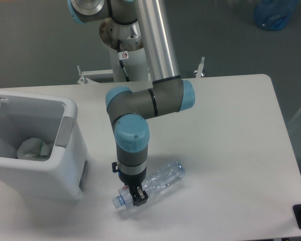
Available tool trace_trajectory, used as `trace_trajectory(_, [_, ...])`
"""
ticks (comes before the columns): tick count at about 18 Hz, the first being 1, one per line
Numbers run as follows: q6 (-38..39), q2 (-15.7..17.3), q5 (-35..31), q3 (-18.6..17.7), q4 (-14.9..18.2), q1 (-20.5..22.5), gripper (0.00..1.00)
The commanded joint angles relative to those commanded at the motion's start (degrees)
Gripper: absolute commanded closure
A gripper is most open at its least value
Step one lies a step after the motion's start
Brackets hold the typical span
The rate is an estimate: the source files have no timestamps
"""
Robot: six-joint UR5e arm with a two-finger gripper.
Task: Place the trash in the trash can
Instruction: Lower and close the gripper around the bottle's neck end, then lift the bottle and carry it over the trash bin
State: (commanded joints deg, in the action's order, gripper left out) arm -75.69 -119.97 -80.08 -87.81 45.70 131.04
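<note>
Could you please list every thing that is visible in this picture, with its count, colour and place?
bottle: one, clear with a blue cap, lying on the table's front part
wrapper: one, crumpled, whitish, inside the trash can
trash can: one, white with a grey panel, left side of the table
table: one, white
blue object: one, on the floor, top right corner
gripper: one, dark, down at the bottle's neck end; jaw state unclear
</note>
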Motion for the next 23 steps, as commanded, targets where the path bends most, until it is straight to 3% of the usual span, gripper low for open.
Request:
trace_trajectory(8, [16.77,0.27,11.78,7.56,0.00,0.53,0.38])
trace_trajectory(12, [23.11,2.02,18.89,9.49,0.00,1.05,0.38])
trace_trajectory(15, [28.65,3.78,26.97,10.11,0.00,2.19,0.39])
trace_trajectory(20, [37.26,4.22,45.86,12.74,0.00,5.01,0.40])
trace_trajectory(23, [39.38,4.40,51.59,15.03,0.00,6.15,0.40])
